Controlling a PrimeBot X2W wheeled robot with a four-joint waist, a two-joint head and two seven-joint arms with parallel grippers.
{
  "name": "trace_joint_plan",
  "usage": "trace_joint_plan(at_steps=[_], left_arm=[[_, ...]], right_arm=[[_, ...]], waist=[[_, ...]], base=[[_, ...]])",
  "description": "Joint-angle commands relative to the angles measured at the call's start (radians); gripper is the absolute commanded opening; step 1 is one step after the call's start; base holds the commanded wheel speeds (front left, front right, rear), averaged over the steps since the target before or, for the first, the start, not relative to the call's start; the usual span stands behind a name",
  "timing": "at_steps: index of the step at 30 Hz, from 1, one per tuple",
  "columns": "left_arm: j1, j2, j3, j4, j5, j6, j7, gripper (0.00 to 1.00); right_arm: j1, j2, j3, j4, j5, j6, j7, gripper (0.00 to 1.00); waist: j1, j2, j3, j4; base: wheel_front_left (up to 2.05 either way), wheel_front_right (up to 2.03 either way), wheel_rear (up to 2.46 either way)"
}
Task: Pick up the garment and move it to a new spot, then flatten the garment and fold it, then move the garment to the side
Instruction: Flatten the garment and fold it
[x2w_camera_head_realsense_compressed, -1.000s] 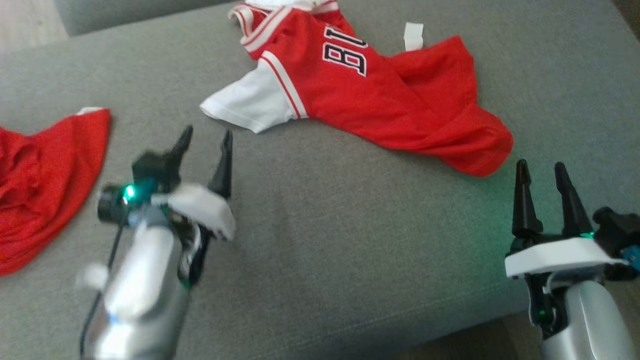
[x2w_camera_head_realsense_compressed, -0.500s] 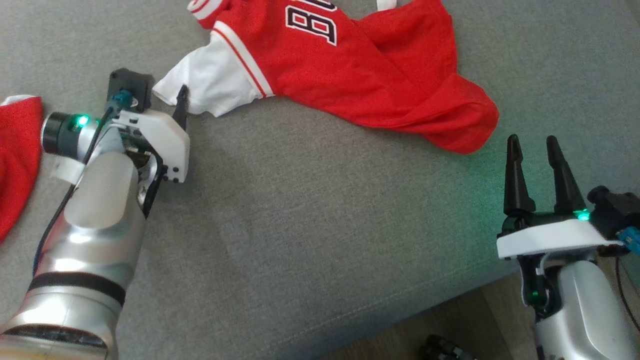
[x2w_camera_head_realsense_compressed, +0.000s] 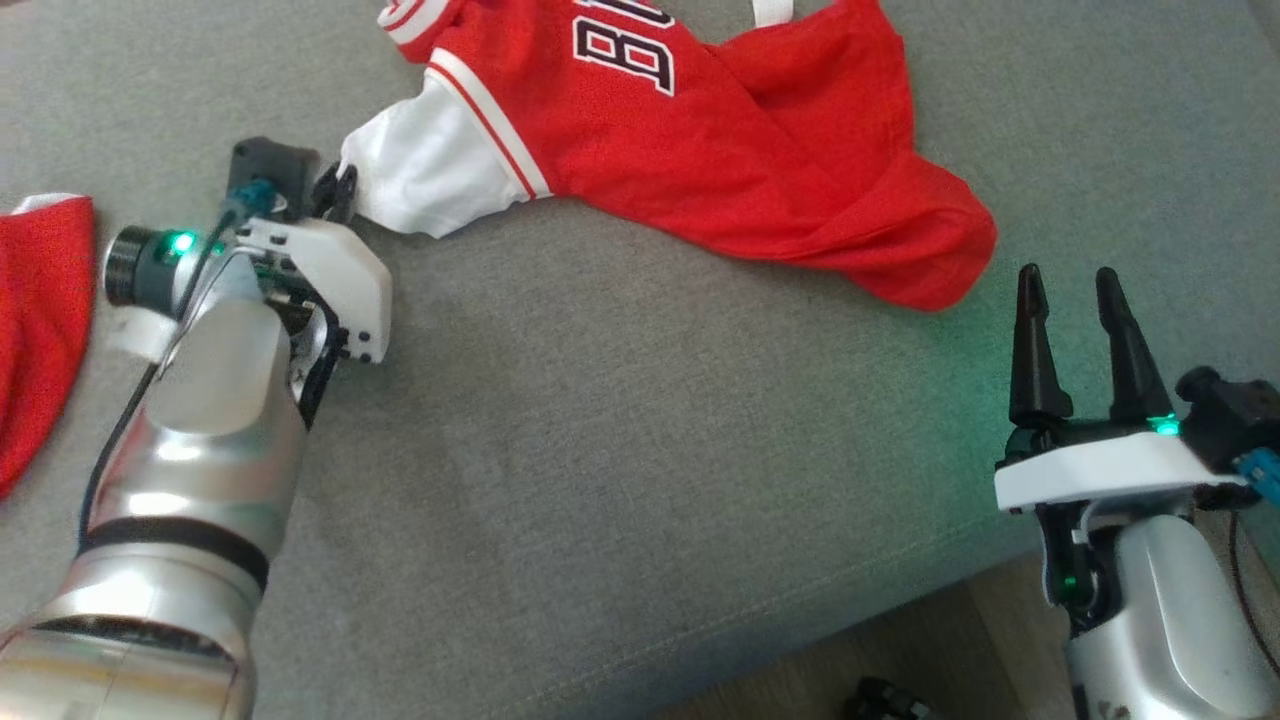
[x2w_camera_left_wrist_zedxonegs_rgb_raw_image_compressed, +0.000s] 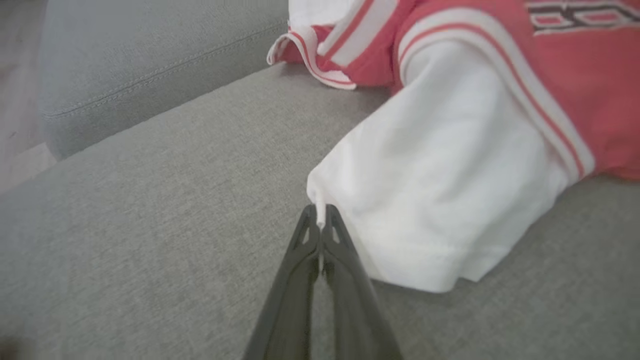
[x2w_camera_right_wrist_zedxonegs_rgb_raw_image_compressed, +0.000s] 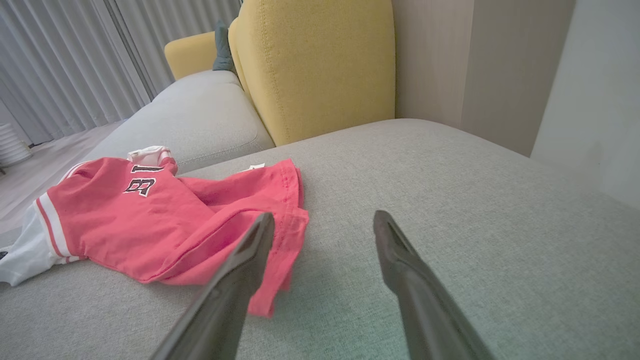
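The shirt (x2w_camera_head_realsense_compressed: 700, 170) lies on the far part of the grey sofa (x2w_camera_head_realsense_compressed: 640, 450). It is bunched up and not flat. The cloth is thin and bright red, with soft folds near the bottom hem. One short sleeve (x2w_camera_left_wrist_zedxonegs_rgb_raw_image_compressed: 440, 190) is plain white, and red and white stripes run where it joins the red part. The neck has the same stripes. Big black letters with white edges sit on the chest. I can read a "B", but the letter next to it is cut off. A small white tag (x2w_camera_head_realsense_compressed: 772, 10) sticks out at the top.

The left gripper (x2w_camera_left_wrist_zedxonegs_rgb_raw_image_compressed: 320, 220) is squeezed tight on the corner of the white sleeve. A thin bit of white cloth pokes out between its tips. Its fingers are long, dark and pointy.

The right gripper (x2w_camera_head_realsense_compressed: 1068, 280) is spread wide and holds nothing. It hangs over the near edge of the sofa, close to the red hem but apart from it.

The sofa cloth looks rough and woven, with a stitched line along its edge. Another red cloth (x2w_camera_head_realsense_compressed: 40, 320) lies crumpled at the left side, well apart from the shirt. The sofa has a yellow, rounded back cushion. Pale curtains (x2w_camera_right_wrist_zedxonegs_rgb_raw_image_compressed: 60, 65) hang in straight folds. The floor (x2w_camera_head_realsense_compressed: 900, 660) by the sofa looks like wood.
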Motion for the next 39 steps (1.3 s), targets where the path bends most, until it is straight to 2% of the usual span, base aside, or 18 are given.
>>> trace_joint_plan(at_steps=[1, 8, 22, 39], left_arm=[[-0.038, 0.025, 0.042, -0.019, -0.029, 0.002, -0.023, 0.0], [-0.051, -0.002, 0.111, -0.061, -0.115, -0.002, -0.073, 0.0], [-0.042, -0.015, 0.094, -0.119, -0.125, -0.001, -0.081, 0.0], [-0.039, -0.011, 0.073, -0.128, -0.133, 0.005, -0.082, 0.0]], right_arm=[[-0.031, -0.005, 0.013, -0.024, -0.004, -0.001, -0.002, 1.0], [-0.058, -0.005, 0.026, 0.02, 0.053, -0.001, 0.023, 1.0], [-0.131, -0.005, 0.074, 0.179, 0.278, -0.001, 0.098, 1.0], [-0.194, -0.041, 0.188, 0.197, 0.41, -0.001, 0.121, 1.0]], waist=[[-0.0001, 0.0, -0.01, 0.009], [-0.0001, 0.0, -0.042, 0.049], [-0.0001, 0.0, -0.068, 0.078], [-0.0001, 0.0, -0.069, 0.082]], base=[[0.0, 0.0, 0.0], [0.0, 0.0, 0.0], [0.0, 0.0, 0.0], [0.0, 0.0, 0.0]])
